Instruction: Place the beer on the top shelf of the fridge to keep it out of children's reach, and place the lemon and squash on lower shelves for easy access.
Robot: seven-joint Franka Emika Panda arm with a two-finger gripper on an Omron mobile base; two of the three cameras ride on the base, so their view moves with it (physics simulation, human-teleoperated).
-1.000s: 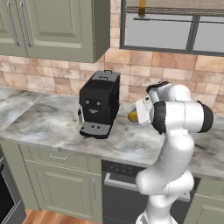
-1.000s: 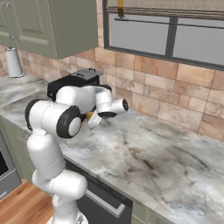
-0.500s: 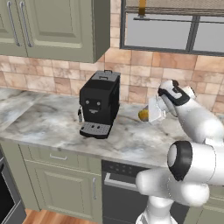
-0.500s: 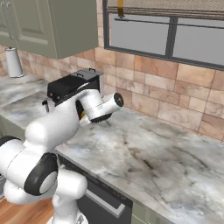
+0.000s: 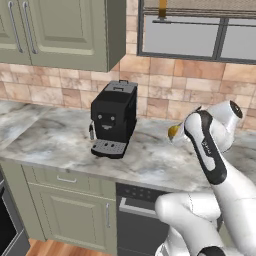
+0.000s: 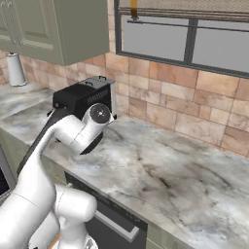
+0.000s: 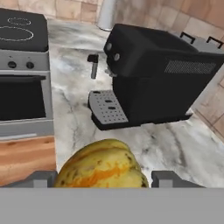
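Note:
The squash (image 7: 103, 168), lumpy orange-yellow with brownish streaks, sits between my two finger tips at the bottom of the hand view, and my gripper (image 7: 103, 180) is shut on it. In the left base view a bit of the squash (image 5: 174, 131) peeks out from behind my forearm, above the marble counter (image 5: 150, 155) and right of the coffee machine. The hand itself is hidden behind the arm in both base views. The beer, the lemon and the fridge with its shelves are out of view.
A black coffee machine (image 5: 114, 119) stands on the counter against the tiled wall, close ahead in the hand view (image 7: 153, 78). A stove top (image 7: 22, 30) with an oven lies to the left of it. A paper towel roll (image 6: 15, 69) stands far left. Wall cabinets hang overhead.
The arm has swung round, its elbow moving to the right in the left base view, and the squash has shifted slightly right with the hand. The base has stayed put.

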